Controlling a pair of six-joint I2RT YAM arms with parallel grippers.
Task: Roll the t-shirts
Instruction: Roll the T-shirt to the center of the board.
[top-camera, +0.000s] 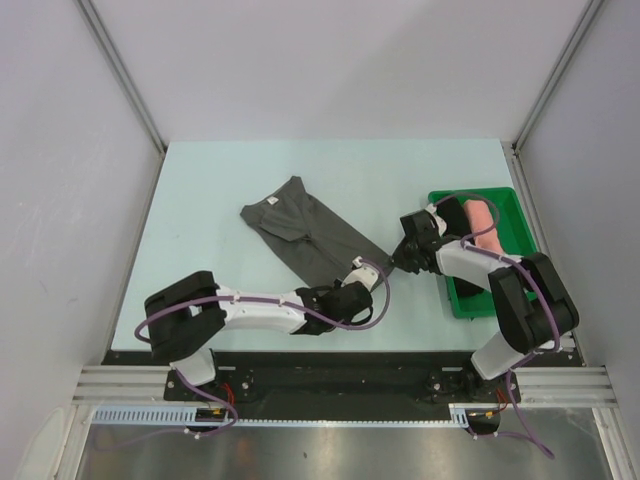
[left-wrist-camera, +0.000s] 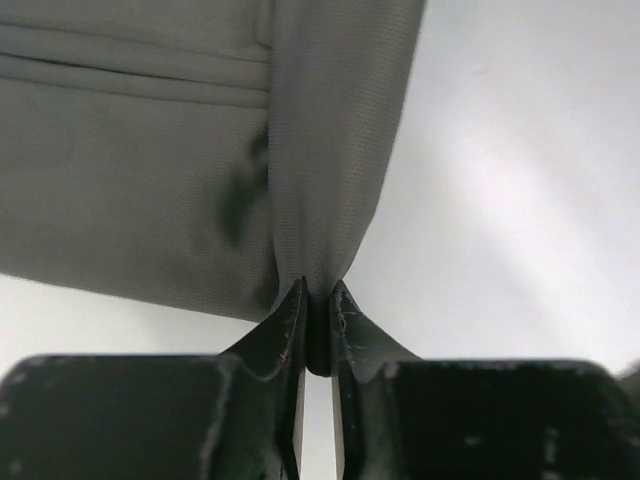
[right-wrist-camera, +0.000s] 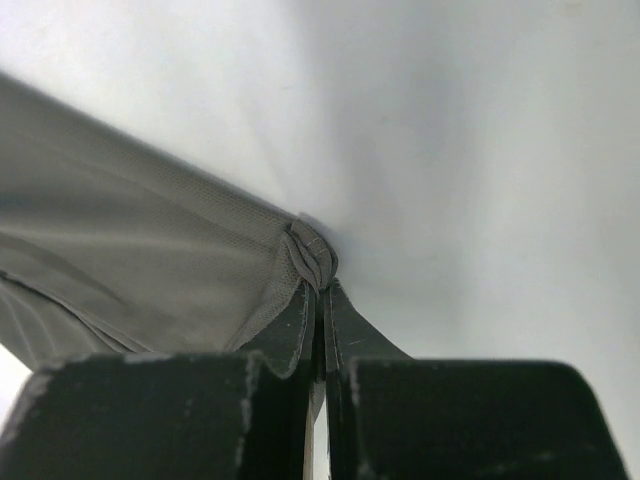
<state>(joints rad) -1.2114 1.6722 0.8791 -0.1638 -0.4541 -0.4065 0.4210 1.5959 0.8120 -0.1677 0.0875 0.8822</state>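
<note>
The dark charcoal grey t-shirt (top-camera: 305, 235) lies folded into a long strip on the pale table, neck label at the far left end. My left gripper (top-camera: 362, 290) is shut on the shirt's near hem corner; in the left wrist view the fabric (left-wrist-camera: 150, 180) bunches between the fingertips (left-wrist-camera: 318, 295). My right gripper (top-camera: 400, 262) is shut on the other hem corner; the right wrist view shows the bunched hem (right-wrist-camera: 310, 255) pinched at the fingertips (right-wrist-camera: 320, 290). A rolled salmon pink t-shirt (top-camera: 484, 222) lies in the green tray (top-camera: 480, 300), with a dark roll (top-camera: 457, 213) beside it.
The green tray stands at the right edge of the table, close behind my right arm. White enclosure walls stand on three sides. The table (top-camera: 220, 180) runs pale blue to the left and behind the shirt.
</note>
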